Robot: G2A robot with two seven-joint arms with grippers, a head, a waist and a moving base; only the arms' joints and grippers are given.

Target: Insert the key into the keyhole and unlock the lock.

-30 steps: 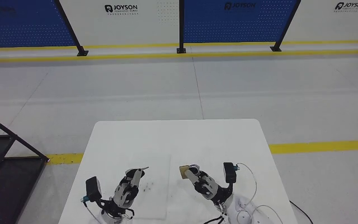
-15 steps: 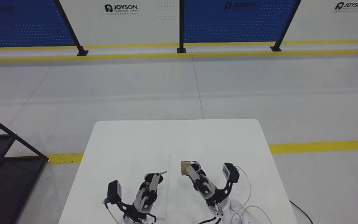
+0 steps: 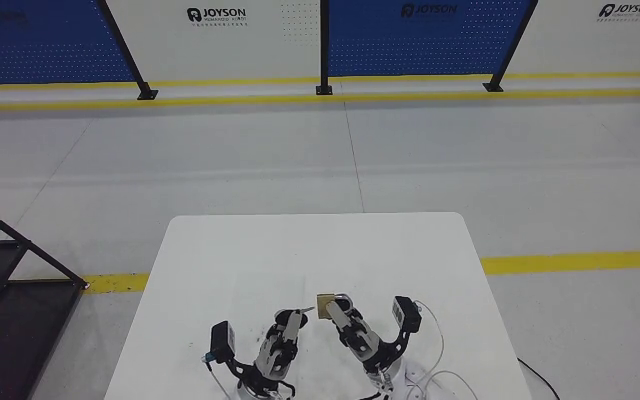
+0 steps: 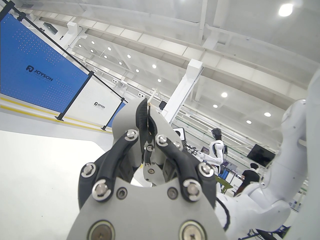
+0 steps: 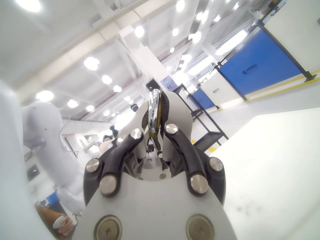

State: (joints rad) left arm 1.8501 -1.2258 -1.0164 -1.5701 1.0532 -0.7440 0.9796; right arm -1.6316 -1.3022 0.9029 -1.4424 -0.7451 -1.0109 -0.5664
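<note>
White table in a hall; the top view shows both arms low at its near edge, angled inward, with the key tip just beside the lock. Contact is too small to tell. The wrist views show the grips: the left gripper pinches the key and the right gripper clamps the lock's shackle.

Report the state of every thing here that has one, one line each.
left hand, shut on the key.
key, clamped, raised off the table, tip beside the lock; inserted or not, cannot tell.
right hand, shut on the lock.
lock, held above the table; locked or unlocked, cannot tell.
</note>
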